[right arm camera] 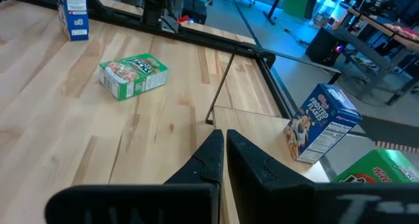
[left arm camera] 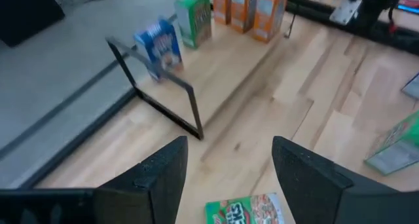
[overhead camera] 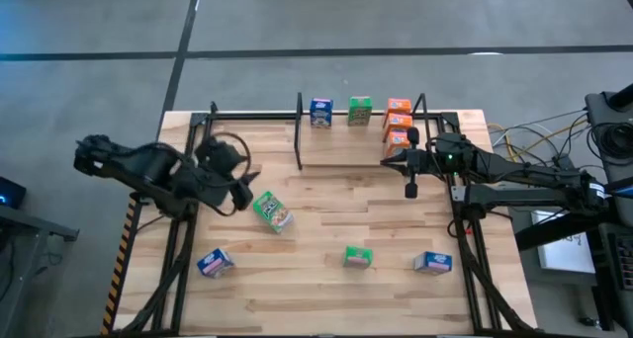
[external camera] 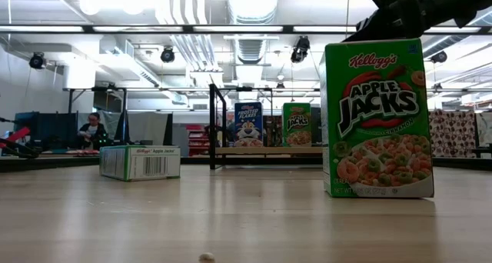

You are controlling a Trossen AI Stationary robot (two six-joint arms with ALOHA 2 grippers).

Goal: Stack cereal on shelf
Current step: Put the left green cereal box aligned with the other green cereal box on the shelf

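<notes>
Wooden surface (overhead camera: pixel 326 210): my left end effector (overhead camera: pixel 240 188), released, should straddle the Apple Jacks box (overhead camera: pixel 272 211) at four o'clock squarely.

**Wood, Cardboard and Dark Metal**

The counter (overhead camera: pixel 326 229) is showing pale wood planks with visible grain, smooth and giving off a soft sheen in the low view. The shelf (overhead camera: pixel 341 150), at upper centre of the high view, is pairing a light-wood board with thin black metal rods, matt in finish. The cereal boxes (external camera: pixel 377 118) are looking like printed cardboard, their faces catching a slight gloss. The left tool (left arm camera: pixel 226 178) is presenting dark, matt, smooth fingers (left arm camera: pixel 160 178); the right tool (right arm camera: pixel 224 160) is looking the same. The grey floor (overhead camera: pixel 297 42) beyond is appearing smooth and dull.
</notes>
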